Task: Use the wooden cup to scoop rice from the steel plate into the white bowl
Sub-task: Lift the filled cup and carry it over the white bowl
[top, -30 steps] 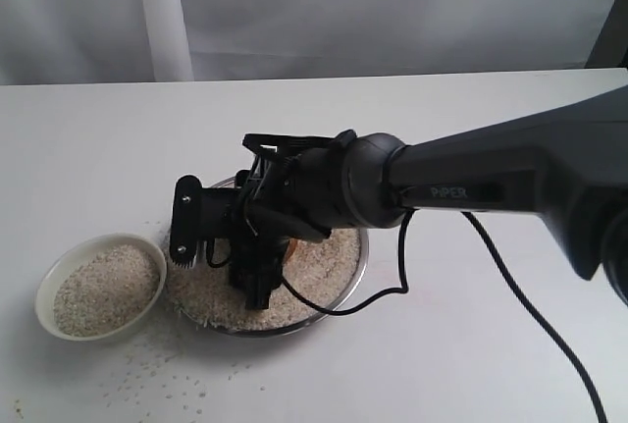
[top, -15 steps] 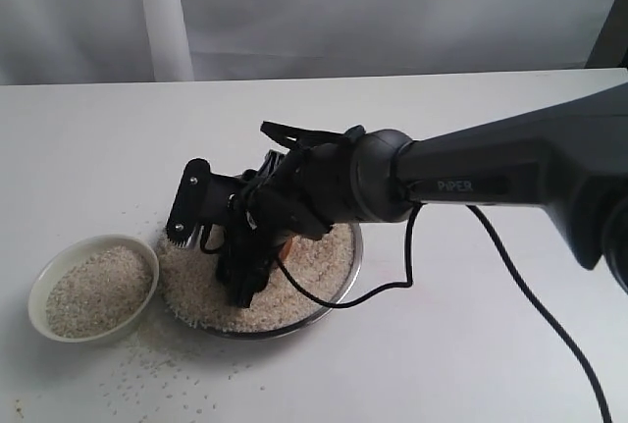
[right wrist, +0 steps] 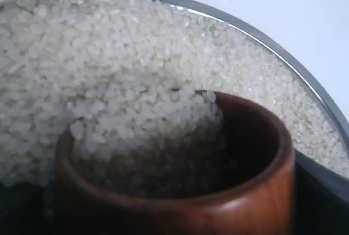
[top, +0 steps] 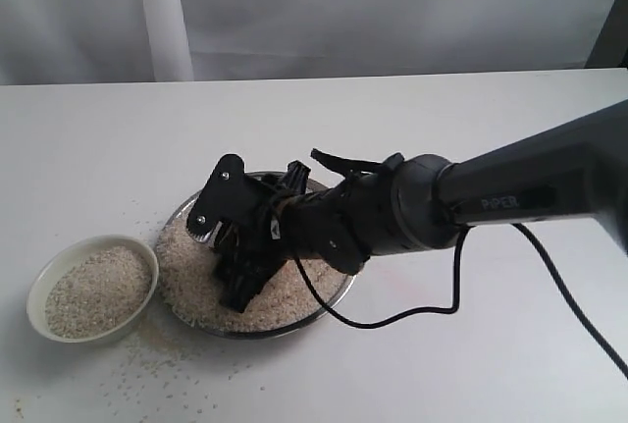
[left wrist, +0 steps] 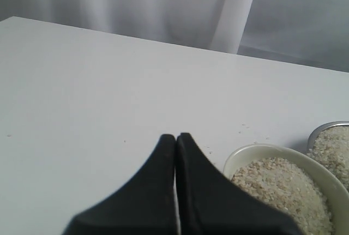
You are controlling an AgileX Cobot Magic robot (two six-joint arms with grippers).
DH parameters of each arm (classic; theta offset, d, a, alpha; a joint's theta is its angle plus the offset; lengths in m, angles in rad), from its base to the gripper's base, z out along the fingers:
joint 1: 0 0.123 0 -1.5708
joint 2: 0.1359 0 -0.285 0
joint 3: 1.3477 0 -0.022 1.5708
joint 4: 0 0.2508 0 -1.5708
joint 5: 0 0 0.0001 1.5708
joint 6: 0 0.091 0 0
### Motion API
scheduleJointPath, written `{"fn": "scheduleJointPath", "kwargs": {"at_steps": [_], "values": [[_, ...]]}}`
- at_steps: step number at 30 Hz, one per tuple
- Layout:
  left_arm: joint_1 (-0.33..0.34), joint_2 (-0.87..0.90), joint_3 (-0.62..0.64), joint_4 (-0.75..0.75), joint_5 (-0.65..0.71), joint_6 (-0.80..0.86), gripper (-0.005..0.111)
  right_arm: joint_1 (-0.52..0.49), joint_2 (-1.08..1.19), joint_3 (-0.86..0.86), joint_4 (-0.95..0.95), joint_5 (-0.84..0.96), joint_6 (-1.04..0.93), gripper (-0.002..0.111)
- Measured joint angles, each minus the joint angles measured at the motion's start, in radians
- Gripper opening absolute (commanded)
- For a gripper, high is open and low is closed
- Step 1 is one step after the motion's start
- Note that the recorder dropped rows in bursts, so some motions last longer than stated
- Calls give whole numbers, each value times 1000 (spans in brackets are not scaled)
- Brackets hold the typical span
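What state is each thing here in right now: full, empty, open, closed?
wooden cup: dug into the rice, partly filled
steel plate: heaped with rice
white bowl: mostly full of rice
right end effector: closed on the wooden cup
left end effector: shut, empty
table: loose grains scattered

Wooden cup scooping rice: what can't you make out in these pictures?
- Exterior view: the reddish-brown wooden cup is hidden behind the right claw and its arm.
- Right wrist view: the shiny round steel plate is cut off by the picture's edges, and the cup's inside is lost in shadow.
- Left wrist view: the cream-white ceramic bowl is cut off by the picture's edge.
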Motion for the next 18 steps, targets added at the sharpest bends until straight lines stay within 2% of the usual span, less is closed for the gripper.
{"fn": "scheduleJointPath", "kwargs": {"at_steps": [10,18], "values": [[0,0,0,0,0,0,0,0,-11,116,55,-229,35,0],[0,0,0,0,0,0,0,0,-11,120,59,-333,139,0]]}}
